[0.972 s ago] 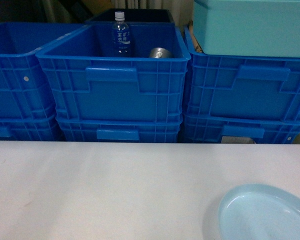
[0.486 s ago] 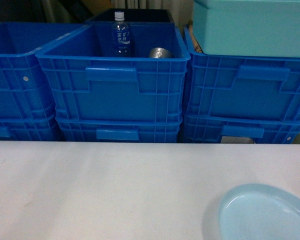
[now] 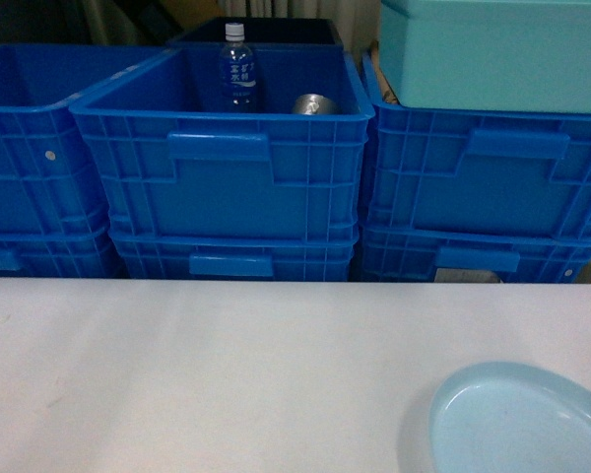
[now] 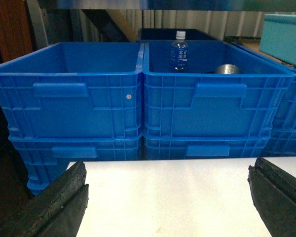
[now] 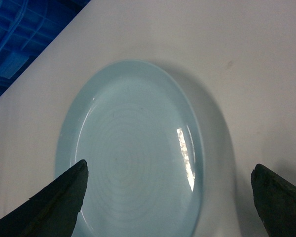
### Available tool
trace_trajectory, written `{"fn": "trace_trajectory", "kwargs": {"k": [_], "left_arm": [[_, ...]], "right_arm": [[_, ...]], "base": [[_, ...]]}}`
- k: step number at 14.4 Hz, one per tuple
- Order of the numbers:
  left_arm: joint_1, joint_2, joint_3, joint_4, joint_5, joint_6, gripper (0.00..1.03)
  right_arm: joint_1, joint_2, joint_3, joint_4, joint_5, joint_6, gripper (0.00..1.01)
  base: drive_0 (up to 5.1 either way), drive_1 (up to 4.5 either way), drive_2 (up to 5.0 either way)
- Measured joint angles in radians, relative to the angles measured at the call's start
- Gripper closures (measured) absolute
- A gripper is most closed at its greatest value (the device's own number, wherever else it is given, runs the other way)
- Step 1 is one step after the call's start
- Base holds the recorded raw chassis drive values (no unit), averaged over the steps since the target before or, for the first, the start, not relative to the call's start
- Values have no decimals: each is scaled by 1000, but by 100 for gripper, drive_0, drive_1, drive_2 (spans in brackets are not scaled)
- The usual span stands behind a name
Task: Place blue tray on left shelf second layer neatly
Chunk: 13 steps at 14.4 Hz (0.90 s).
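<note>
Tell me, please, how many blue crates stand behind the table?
6, stacked in twos: left upper crate, left lower crate, middle upper crate, middle lower crate, right upper crate, right lower crate. A dark bin behind may be another.

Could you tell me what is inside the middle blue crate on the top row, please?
Inside the middle crate stand a water bottle with a white cap and, beside it, a shiny metal can. The front wall hides their lower parts and the crate's floor, so anything lying low cannot be seen.
</note>
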Motion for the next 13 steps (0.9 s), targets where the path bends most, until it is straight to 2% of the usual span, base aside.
{"fn": "trace_trajectory", "kwargs": {"k": [2,3,6,8,11,13], "left_arm": [[0,0,0,0,0,0,5],[0,0,0,0,0,0,5],[0,0,0,0,0,0,5],[0,0,0,0,0,0,5],[0,0,0,0,0,0,5],[0,0,0,0,0,0,5]], "right_arm": [[108,74,23,84,75,83,3],[145,94,36,102,105,109,3],[218,138,90,129,166,177,3],[234,155,98,147,199,196,5],[238,180,86,172,259,195,44],[208,179,58,161,256,189,69]], "base": [[0,0,0],[0,0,0],[0,0,0],[0,0,0],[0,0,0],[0,0,0]]}}
